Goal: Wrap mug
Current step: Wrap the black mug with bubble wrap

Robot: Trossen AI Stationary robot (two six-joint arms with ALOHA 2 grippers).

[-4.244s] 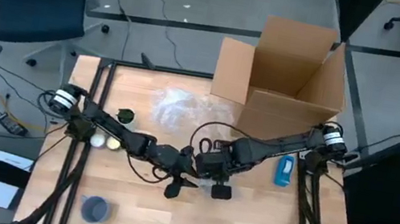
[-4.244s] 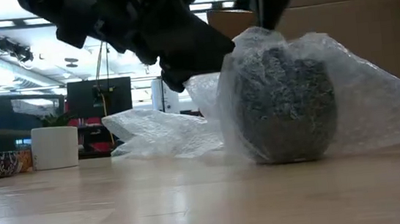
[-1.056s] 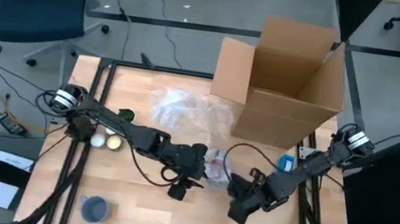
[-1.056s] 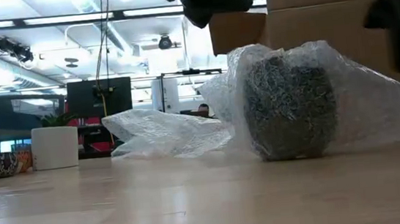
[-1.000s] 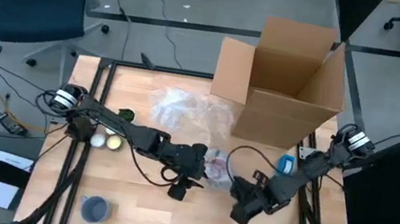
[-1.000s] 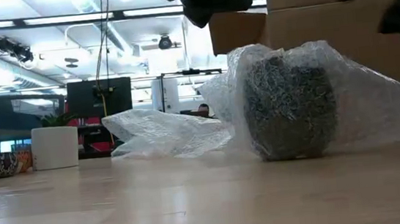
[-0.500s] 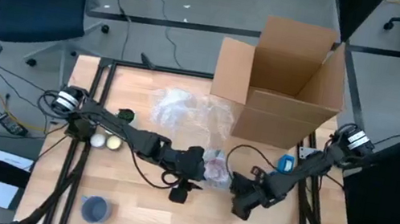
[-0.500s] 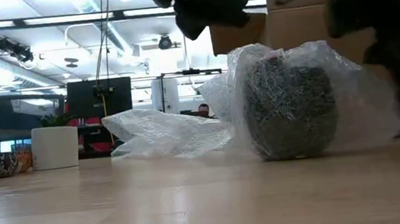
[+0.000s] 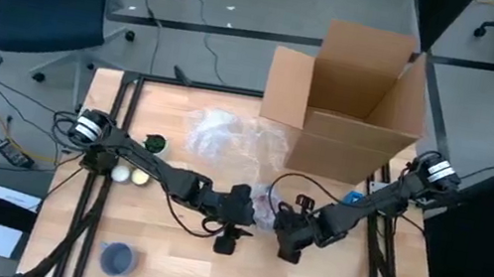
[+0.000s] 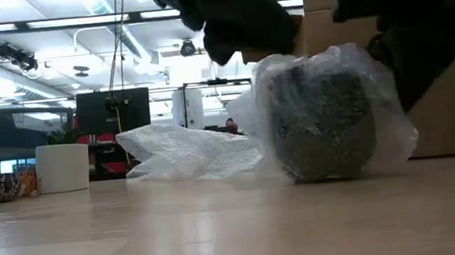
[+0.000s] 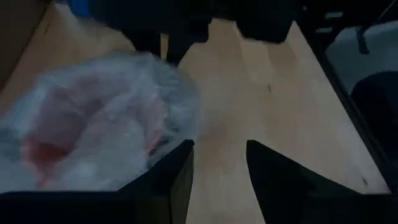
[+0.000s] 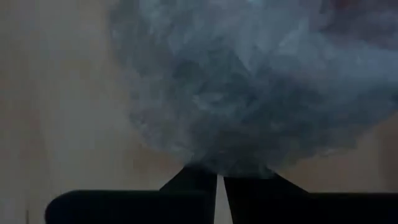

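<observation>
The mug point(image 10: 324, 120), dark and speckled, is standing upright near the table point(image 9: 167, 256) centre, half-buried in bubble wrap point(image 10: 375, 96).

Change noted against the frames of a second ago: the right gripper point(image 9: 287, 246), then parked off toward 4 o'clock of the mug and clear of the plastic, is now being brought in against the wrap's 3 o'clock side. In the low view the long flap that was trailing flat across the table on that side is now being lifted and pressed up against the mug's wall, so the bundle is reading narrower and rounder.

In the right wrist view the right gripper's fingers point(image 12: 199, 180) are being held nearly together, only a thin slit between them, with wrap bunched directly at their tips; a pinch on the film is likely, but it cannot be confirmed.

The left gripper point(image 9: 227, 241) is being held at the mug's 9 o'clock side, slightly nearer than before. Its jaws are standing moderately apart in the left wrist view, with wrap point(image 11: 106, 118) beside one finger and bare table in the gap; nothing is being gripped.

Judgement: the loose side is being folded over. The wrap is partly closed; the 9 o'clock side and the top are still appearing loose.

A second sheet of wrap point(image 9: 222, 134) is lying toward 12 o'clock, beside the cardboard box point(image 9: 355, 96).
</observation>
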